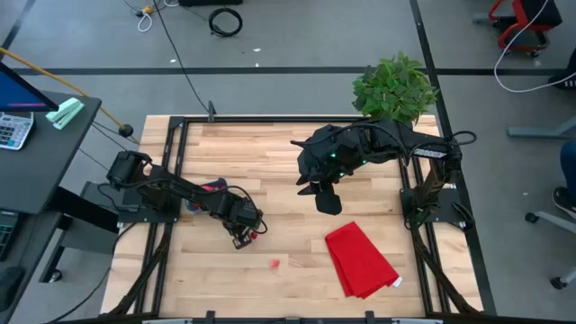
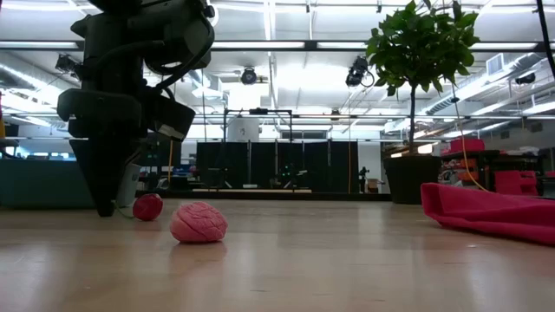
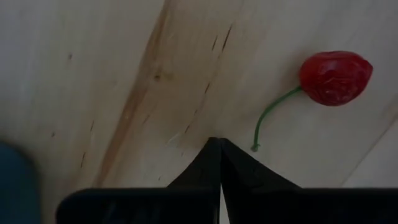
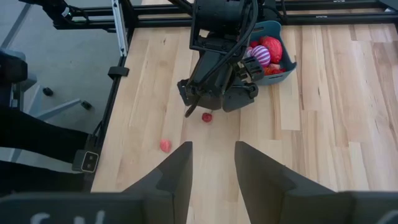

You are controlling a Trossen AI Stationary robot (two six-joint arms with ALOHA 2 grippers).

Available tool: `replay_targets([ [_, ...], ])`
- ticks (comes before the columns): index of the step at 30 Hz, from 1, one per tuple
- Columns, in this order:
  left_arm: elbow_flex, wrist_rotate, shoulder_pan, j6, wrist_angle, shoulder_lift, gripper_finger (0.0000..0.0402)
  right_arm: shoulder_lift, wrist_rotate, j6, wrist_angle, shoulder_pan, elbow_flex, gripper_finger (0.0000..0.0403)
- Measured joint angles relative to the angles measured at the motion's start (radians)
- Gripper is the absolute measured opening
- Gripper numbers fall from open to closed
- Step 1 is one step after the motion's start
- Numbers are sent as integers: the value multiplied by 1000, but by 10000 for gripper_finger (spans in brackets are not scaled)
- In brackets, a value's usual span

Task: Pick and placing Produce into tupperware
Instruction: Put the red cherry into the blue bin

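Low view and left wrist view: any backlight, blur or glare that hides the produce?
Low view: bright ceiling lights leave the left gripper a silhouette, yet the cherry and pink piece read clearly. Left wrist view: cherry sharp, fingers dark, a blue blur at one edge; no glare.

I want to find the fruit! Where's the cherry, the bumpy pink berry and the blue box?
cherry [image 3: 336, 77]: left wrist view, middle of its red body.
pink berry [image 2: 199, 223]: low view, its bumpy front.
blue box [image 4: 287, 61]: right wrist view, its side wall.
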Motion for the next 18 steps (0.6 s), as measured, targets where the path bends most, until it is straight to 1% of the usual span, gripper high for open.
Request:
replay_targets([
  [2, 1, 4, 2, 1, -5, 0, 19, 0, 0, 0, 0, 0, 0, 128],
  [4, 2, 15, 11, 1, -5, 0, 44, 0, 0, 0, 1, 0, 0, 128],
  [7, 3, 32, 18, 12, 2, 0, 94, 0, 0, 0, 1, 0, 0, 128],
  [13, 2, 39, 7, 117, 20, 0, 193, 0, 0, 0, 1, 0, 0, 128],
  [16, 2, 37, 2, 148, 23, 0, 224, 0, 0, 0, 2, 0, 0, 128],
  [18, 2, 32, 0, 157, 23, 0, 235, 0, 0, 0, 2, 0, 0, 128],
])
